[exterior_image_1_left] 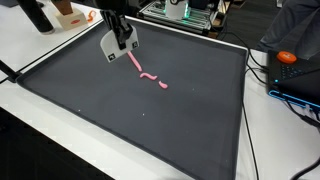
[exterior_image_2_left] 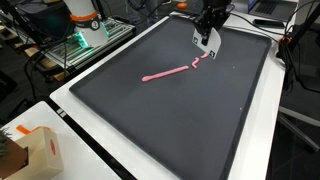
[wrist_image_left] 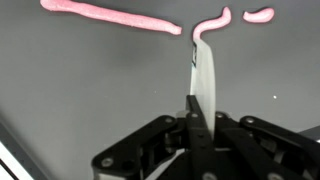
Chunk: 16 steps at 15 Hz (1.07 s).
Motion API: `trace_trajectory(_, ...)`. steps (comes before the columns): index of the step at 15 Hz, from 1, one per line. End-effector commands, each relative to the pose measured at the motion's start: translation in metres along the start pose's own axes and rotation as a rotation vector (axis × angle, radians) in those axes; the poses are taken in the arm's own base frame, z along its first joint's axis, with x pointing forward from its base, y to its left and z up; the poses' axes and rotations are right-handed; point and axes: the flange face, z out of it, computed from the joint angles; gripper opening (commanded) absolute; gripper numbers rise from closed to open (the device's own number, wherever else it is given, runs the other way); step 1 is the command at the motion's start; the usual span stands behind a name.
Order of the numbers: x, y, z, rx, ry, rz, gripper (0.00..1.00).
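My gripper (wrist_image_left: 197, 115) is shut on a thin white flat tool (wrist_image_left: 204, 75) that sticks out ahead of the jaws. Its tip hangs above the dark mat (wrist_image_left: 80, 90), near the gap between a long pink strip (wrist_image_left: 110, 15) and a short curled pink piece (wrist_image_left: 212, 22). A small pink bit (wrist_image_left: 259, 14) lies further along. In both exterior views the gripper (exterior_image_1_left: 122, 48) (exterior_image_2_left: 207, 38) hangs over the mat's far part, at one end of the wavy pink line (exterior_image_1_left: 148, 75) (exterior_image_2_left: 170, 73).
The black mat (exterior_image_1_left: 120, 120) (exterior_image_2_left: 180, 125) lies on a white table with a raised rim. An orange object (exterior_image_1_left: 287, 57) and cables sit beside it. A cardboard box (exterior_image_2_left: 40, 150) stands at a table corner. Green-lit equipment (exterior_image_2_left: 85, 42) is behind the mat.
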Motion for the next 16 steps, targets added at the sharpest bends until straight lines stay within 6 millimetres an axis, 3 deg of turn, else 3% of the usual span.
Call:
trace_trajectory(1,-0.017,0.040,0.002,0.051,-0.036,0.069,0.01)
trace_trajectory(10,-0.027,0.125,0.023,0.112,-0.078,0.210,0.01)
trace_trajectory(16,-0.037,0.171,0.041,0.142,-0.086,0.278,0.01)
